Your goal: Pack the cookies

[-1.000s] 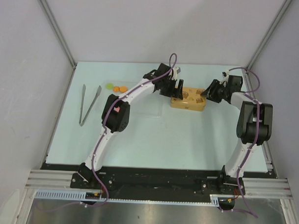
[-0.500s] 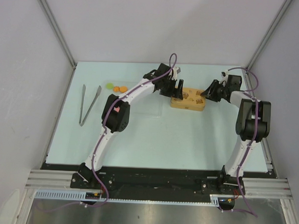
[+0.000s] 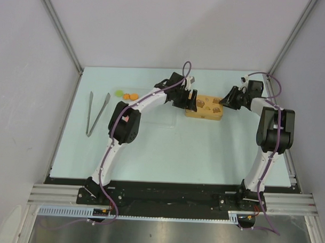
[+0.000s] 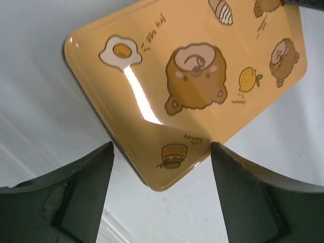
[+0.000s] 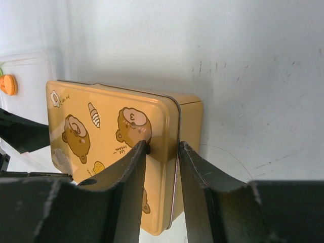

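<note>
Two end effectors bracket the tin (image 3: 204,107), whose long axis runs left to right on the worktop (image 3: 167,148). Our left end effector (image 4: 162,149) hangs spread wide over the tin's left corner. Our right end effector (image 5: 163,147) straddles the lid rim at the right end with a narrow gap, and we cannot tell whether it grips. The cookies (image 3: 128,96) lie well left of the tin, so we judge the left arm nearer to them.

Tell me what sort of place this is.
Likely a robot lab test cell: plain grey wall panels, two arms bolted to a metal rail at the table edge, and staged props: a bear-print tin, tongs, toy cookies.
</note>
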Tool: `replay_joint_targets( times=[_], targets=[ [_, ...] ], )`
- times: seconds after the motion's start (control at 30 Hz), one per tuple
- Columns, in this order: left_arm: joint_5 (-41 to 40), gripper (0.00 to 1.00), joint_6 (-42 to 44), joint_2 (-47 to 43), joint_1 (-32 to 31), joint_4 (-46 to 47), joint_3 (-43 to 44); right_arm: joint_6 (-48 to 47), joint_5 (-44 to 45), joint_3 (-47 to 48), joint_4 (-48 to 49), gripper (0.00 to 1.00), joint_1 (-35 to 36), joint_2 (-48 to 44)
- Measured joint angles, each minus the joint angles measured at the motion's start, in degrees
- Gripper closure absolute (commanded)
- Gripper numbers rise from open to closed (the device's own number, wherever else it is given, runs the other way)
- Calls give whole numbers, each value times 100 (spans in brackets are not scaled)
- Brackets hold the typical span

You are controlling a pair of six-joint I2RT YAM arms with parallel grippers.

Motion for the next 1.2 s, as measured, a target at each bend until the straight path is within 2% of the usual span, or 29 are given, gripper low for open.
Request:
replay_joint_targets(
  times=[0.13,0.17,0.23,0.27,0.33,0.4,0.53,0.6,0.8,1.2],
  targets=[
    [28,32,7,-177,4,72,-326,-17,-4,0,-26,63,9,0],
    [61,37,2,-188,15,94,-363,-15,-7,0,-35,63,9,0],
    [118,41,-7,-192,26,87,-365,-17,-4,0,-37,63,11,0],
    [138,48,4,-199,35,63,-365,-15,-4,0,-39,64,9,0],
    [229,51,-9,-205,72,37,-365,-22,2,0,-46,64,9,-2],
    [282,51,-7,-221,111,-17,-358,-33,24,0,-59,64,9,-9],
    [315,39,-17,-221,125,-33,-350,-66,42,2,-83,64,9,-24],
    [293,36,-15,-221,120,-28,-350,-98,44,2,-96,64,9,-31],
    [260,34,-37,-234,114,33,-411,-214,107,109,-297,64,50,-39],
    [197,30,-55,-643,55,114,-1198,-463,302,369,-758,60,365,-24]
  ],
)
